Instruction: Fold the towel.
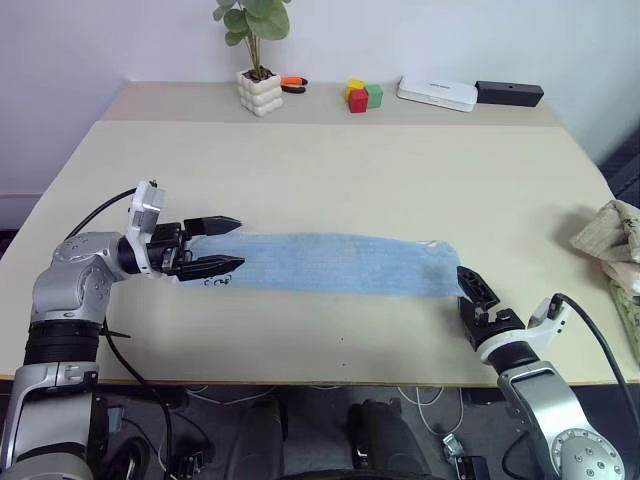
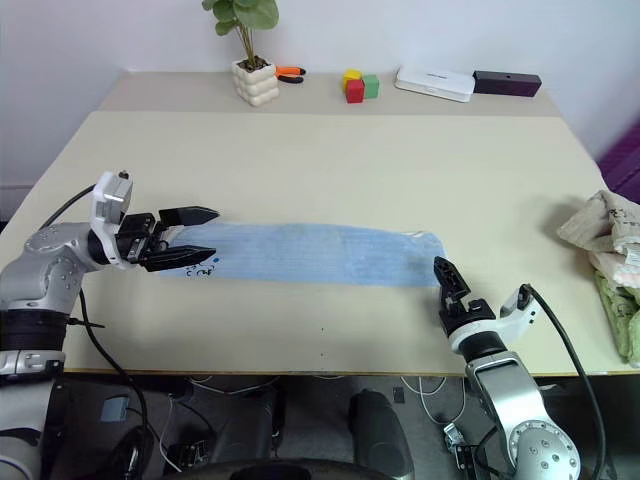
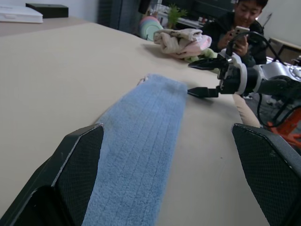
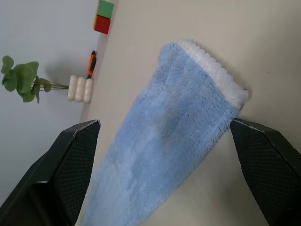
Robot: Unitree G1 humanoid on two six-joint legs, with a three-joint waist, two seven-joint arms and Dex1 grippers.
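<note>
The light blue towel (image 1: 330,264) lies on the beige table (image 1: 330,170) as a long narrow strip running left to right, with a small dark mark near its left end (image 1: 216,282). My left gripper (image 1: 228,246) is open at the strip's left end, pointing right, its fingers spread above and below that end. My right gripper (image 1: 474,291) is open just off the right end, its fingers on either side of the pale hemmed edge (image 4: 214,75). Neither holds the cloth.
A potted plant (image 1: 257,55), an orange tool (image 1: 293,84), coloured blocks (image 1: 363,95), a white box (image 1: 437,93) and a black box (image 1: 509,94) line the far edge. Bunched beige cloths (image 1: 612,240) sit at the right edge. A seated person (image 3: 240,21) is beyond the table.
</note>
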